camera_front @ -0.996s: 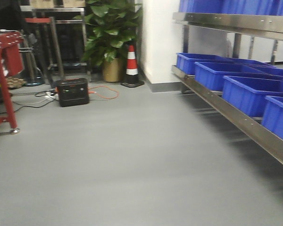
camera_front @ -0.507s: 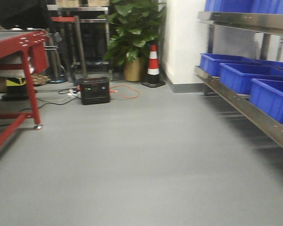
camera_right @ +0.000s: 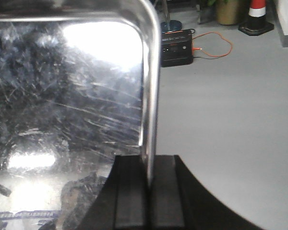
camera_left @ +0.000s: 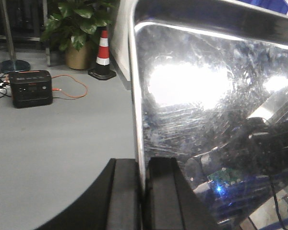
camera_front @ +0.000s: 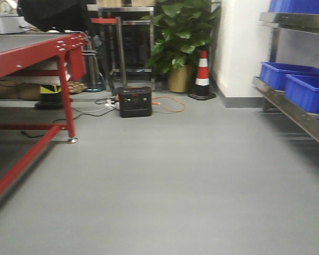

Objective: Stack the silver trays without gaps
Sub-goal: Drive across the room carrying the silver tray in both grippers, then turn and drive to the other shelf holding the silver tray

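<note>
Grey, smooth floor point(camera_front: 175, 186) of a workroom on every side. Over it, carried between both arms: silver tray point(camera_left: 206, 96), scratched and mirror-bright, filling most of each wrist view. Left gripper point(camera_left: 143, 167) closed narrow on the thin left rim, one black finger point(camera_left: 122, 191) on either face of the metal. Right gripper point(camera_right: 149, 167) clamped the same way on the opposite rim, near a rounded corner. Reflected in the polished bottom: bright glare and dark arm parts. Beyond the tray, on the floor, black portable power station point(camera_front: 135, 101) with an orange cable point(camera_front: 169, 104) looping off beside it. Further back, near the white wall point(camera_front: 236, 48), red-and-white traffic cone point(camera_front: 202, 74) and a leafy potted plant point(camera_front: 183, 37) in a brass-coloured pot. At the left, red-framed table point(camera_front: 37, 53) on slim legs. At the right, steel rack point(camera_front: 292, 114) with blue bins point(camera_front: 303, 85) in a row on its lower shelf, more blue above.
</note>
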Robot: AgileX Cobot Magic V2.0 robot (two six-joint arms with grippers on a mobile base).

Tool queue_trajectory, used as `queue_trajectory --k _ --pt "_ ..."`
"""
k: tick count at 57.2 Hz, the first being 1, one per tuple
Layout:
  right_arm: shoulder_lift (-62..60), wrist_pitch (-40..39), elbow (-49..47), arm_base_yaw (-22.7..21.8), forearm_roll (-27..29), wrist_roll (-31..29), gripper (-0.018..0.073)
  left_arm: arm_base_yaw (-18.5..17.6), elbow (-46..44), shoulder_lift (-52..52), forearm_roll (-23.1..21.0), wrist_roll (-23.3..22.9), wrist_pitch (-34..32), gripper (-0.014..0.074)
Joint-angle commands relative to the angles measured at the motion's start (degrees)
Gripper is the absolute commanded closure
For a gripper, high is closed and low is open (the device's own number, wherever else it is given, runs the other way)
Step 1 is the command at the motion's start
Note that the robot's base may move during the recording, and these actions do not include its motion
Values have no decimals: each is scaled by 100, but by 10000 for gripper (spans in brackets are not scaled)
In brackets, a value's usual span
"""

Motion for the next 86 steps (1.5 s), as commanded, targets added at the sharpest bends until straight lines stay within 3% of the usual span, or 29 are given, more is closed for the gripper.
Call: queue_trajectory --k 1,86 --pt "-44 -259 -27 -35 -133 -79 640 -15 -44 -81 -59 -4 -275 616" --pt "-46 -293 -27 -35 -133 -79 640 -15 -44 -81 -59 -4 -275 616"
